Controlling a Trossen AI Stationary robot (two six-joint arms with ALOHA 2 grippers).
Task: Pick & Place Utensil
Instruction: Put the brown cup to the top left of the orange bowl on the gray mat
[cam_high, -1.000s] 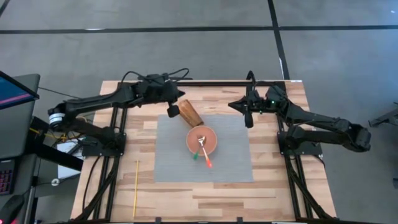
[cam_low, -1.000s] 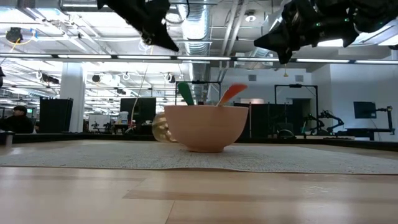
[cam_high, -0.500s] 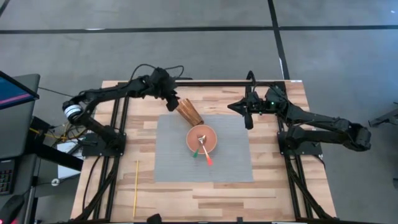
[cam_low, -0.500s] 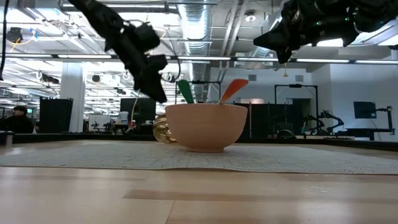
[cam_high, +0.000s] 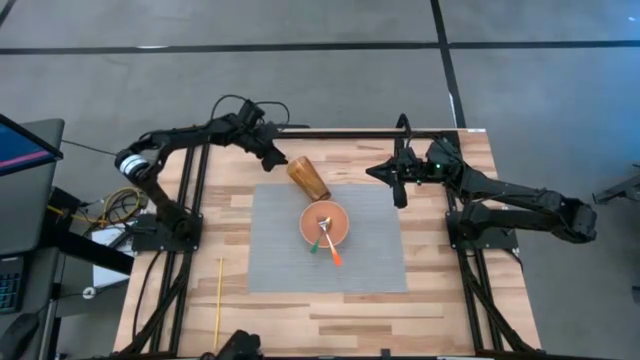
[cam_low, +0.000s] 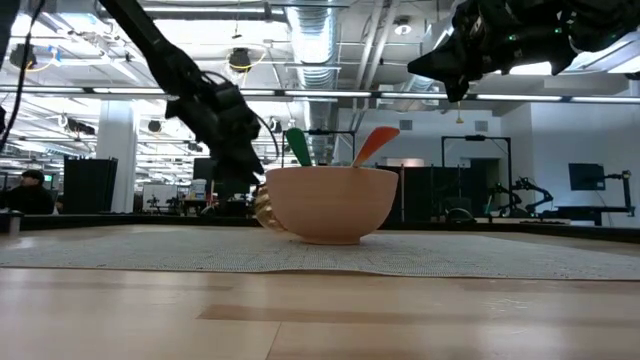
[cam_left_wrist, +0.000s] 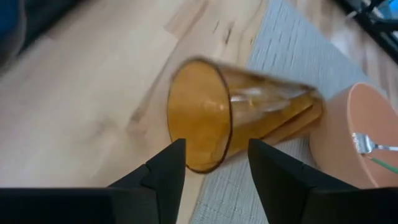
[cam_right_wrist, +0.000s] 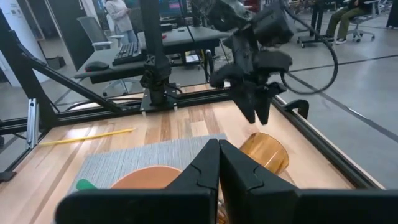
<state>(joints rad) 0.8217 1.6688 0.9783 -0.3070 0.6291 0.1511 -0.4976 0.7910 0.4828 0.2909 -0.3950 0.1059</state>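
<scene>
Wooden table (cam_high: 440, 300), woven grey mat (cam_high: 280, 250); left pincer (cam_left_wrist: 211, 163) spread wide just short of toppled amber glass (cam_left_wrist: 242, 121); right pincer (cam_right_wrist: 217, 163) closed.

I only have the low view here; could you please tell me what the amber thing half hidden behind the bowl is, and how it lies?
Observer: It is an amber glass tumbler lying on its side across the far edge of the grey woven mat, right beside the terracotta bowl.
Operator: Thank you. Is the left gripper holding it?
Observer: No. The left gripper is open, and the rim of the tumbler's open mouth shows between its two fingers.
Operator: And the right gripper, please?
Observer: The right gripper is shut on nothing and hangs above the mat's far right corner, clear of the bowl.
</scene>
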